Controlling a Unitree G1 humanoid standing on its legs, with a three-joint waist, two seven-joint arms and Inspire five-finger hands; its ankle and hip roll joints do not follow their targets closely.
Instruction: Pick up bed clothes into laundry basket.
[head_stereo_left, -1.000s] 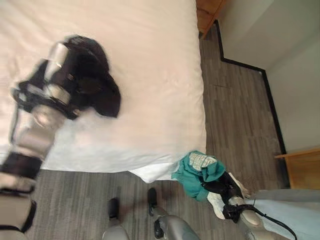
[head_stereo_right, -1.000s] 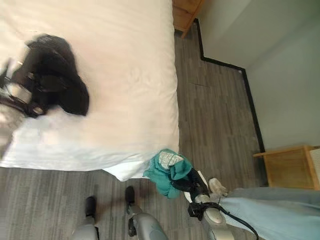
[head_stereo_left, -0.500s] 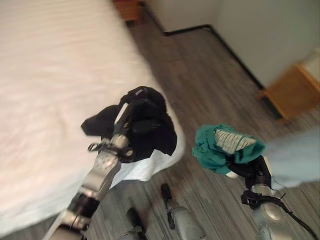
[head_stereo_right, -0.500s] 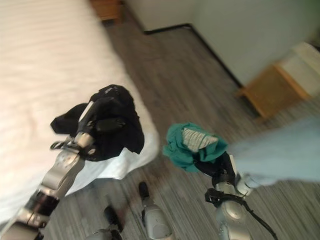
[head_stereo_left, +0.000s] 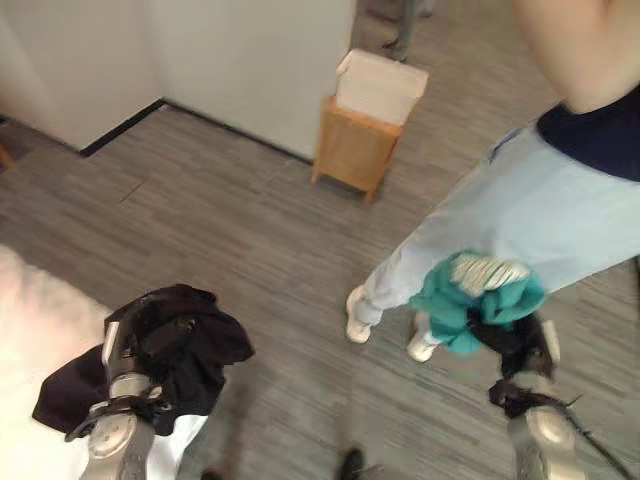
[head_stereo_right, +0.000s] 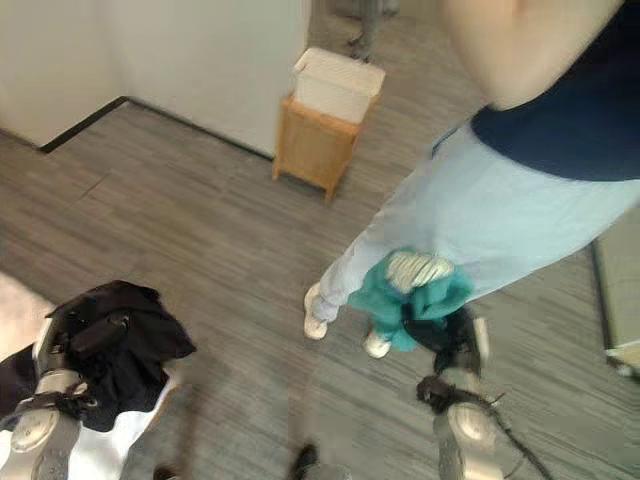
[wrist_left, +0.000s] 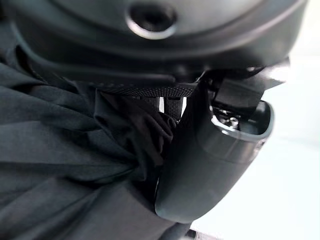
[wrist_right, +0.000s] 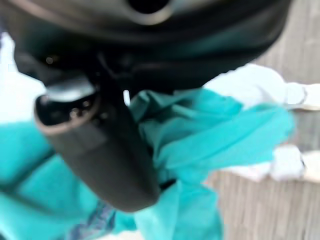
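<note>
Both hands loaded, robot turned from the bed. We see the left hand (head_stereo_left: 135, 345) with fingers curled into a black garment (head_stereo_left: 190, 345), which hangs bunched around it above the corner of the white bed (head_stereo_left: 20, 300); the left wrist view confirms dark cloth pinched between thumb and fingers. The right hand (head_stereo_left: 515, 345) is clenched on a teal garment (head_stereo_left: 450, 310) with a pale striped piece, possibly a second item, tucked on top; the right wrist view shows teal cloth gripped beside the thumb.

Compared with half a second ago, the whole scene has swung: the bed, then filling the left of the picture, now shows just a corner at the lower left, and grey plank floor (head_stereo_left: 230, 230), a small wooden stand (head_stereo_left: 357, 150) bearing a white bin (head_stereo_left: 380, 85), and a person's pale-blue trouser legs (head_stereo_left: 480, 225) fill the frame. We read this as the camera turning, not the things moving. Both garments remain held clear of the bed. We judge the pick-up complete and the carry under way; no laundry basket is identifiable here, though the white bin may serve.
</note>
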